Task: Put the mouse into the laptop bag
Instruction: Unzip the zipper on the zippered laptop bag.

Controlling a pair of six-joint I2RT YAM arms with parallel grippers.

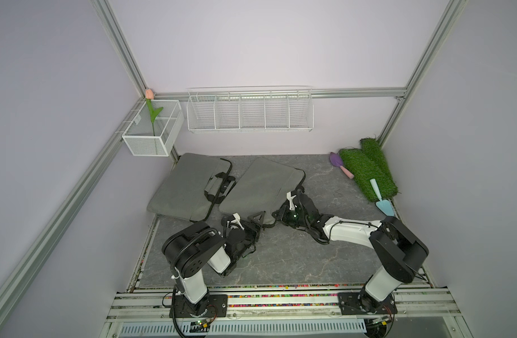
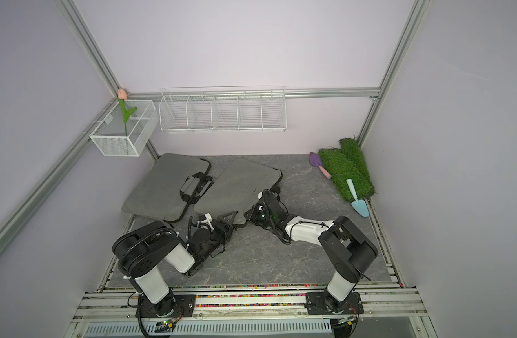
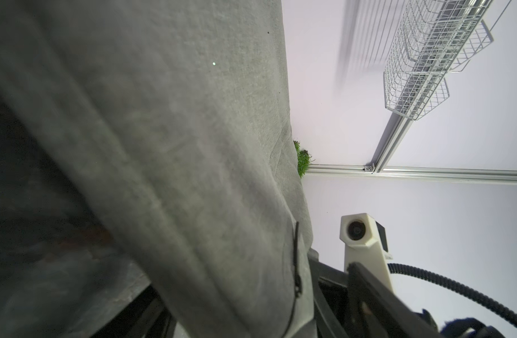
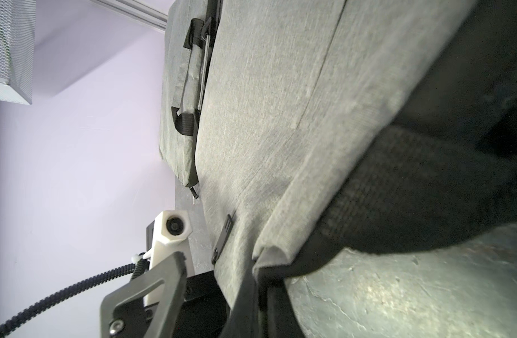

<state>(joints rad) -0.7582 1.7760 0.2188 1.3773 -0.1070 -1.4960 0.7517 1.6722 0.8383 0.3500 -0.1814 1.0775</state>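
A grey laptop bag [image 1: 260, 187] lies on the counter [image 1: 295, 257], its near edge raised, seemingly to open it: the right hand [image 1: 282, 212] pinches that edge, the left hand [image 1: 255, 219] straddles it, jaws apart; the mouse is not visible anywhere.

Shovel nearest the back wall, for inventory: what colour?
Small plastic shovel: purple scoop, pink handle; clearest in a top view.

Looks close along a grey laptop bag [image 3: 163, 146].
Beyond its edge: wire basket [image 3: 421, 67] on the wall [image 3: 444, 222], tuft of green turf [image 3: 302, 159], white camera [image 3: 358, 231], black ribbed cable [image 3: 456, 289].
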